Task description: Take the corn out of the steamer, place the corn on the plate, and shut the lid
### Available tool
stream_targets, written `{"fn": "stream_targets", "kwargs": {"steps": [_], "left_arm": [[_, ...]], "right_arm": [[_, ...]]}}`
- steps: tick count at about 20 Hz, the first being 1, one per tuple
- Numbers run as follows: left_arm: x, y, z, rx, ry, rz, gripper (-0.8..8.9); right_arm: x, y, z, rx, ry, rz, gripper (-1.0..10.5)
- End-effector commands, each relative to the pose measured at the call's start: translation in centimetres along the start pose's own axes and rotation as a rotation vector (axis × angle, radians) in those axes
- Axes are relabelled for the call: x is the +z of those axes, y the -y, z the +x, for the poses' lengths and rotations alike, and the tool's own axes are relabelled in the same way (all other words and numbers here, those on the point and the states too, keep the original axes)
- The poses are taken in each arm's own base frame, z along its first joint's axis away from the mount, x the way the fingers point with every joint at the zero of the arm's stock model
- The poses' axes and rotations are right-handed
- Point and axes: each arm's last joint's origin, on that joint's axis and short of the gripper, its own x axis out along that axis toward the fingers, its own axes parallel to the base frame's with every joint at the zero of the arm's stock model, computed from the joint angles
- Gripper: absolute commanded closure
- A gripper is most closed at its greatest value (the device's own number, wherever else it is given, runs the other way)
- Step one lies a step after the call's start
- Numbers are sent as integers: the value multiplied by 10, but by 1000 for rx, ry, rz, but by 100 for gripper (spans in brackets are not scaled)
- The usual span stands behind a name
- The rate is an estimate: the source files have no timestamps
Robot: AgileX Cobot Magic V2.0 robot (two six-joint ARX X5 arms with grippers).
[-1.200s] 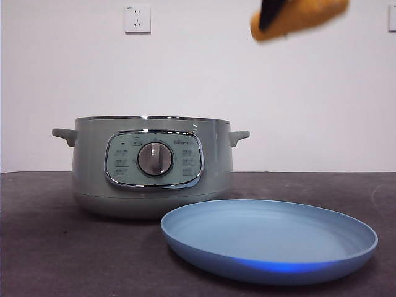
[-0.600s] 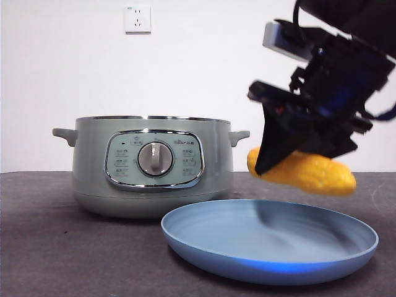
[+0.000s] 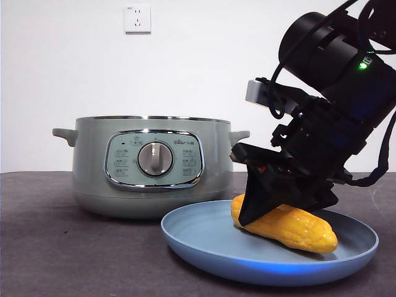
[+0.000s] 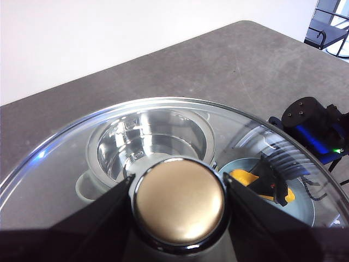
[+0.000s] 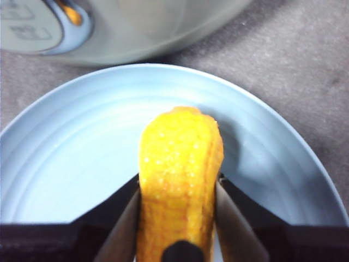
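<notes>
Corn clamped by right gripper, seemingly touching plate

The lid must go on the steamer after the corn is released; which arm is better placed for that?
The left. Its gripper already holds the lid by the knob, above the open steamer. The right gripper is down at the plate, shut on the corn.

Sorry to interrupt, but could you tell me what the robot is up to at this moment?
The right gripper is shut on the corn and has it down in the plate, beside the steamer. It has not let go. The left gripper holds the lid by its knob above the open steamer, so closing it is not yet done.
</notes>
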Motion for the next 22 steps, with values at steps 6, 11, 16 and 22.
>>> {"fn": "stream_targets", "kwargs": {"steps": [6, 11, 16, 22], "left_arm": [[7, -1, 3, -4, 46, 7, 820], [13, -4, 15, -6, 56, 10, 820], [23, -9, 38, -50, 70, 22, 820], [39, -20, 89, -88, 116, 58, 820]], "right_arm": [[-5, -1, 3, 3, -29, 12, 374], [6, -4, -15, 11, 57, 6, 374], [19, -12, -82, 18, 206, 4, 376], [3, -19, -172, 19, 393, 5, 379]]}}
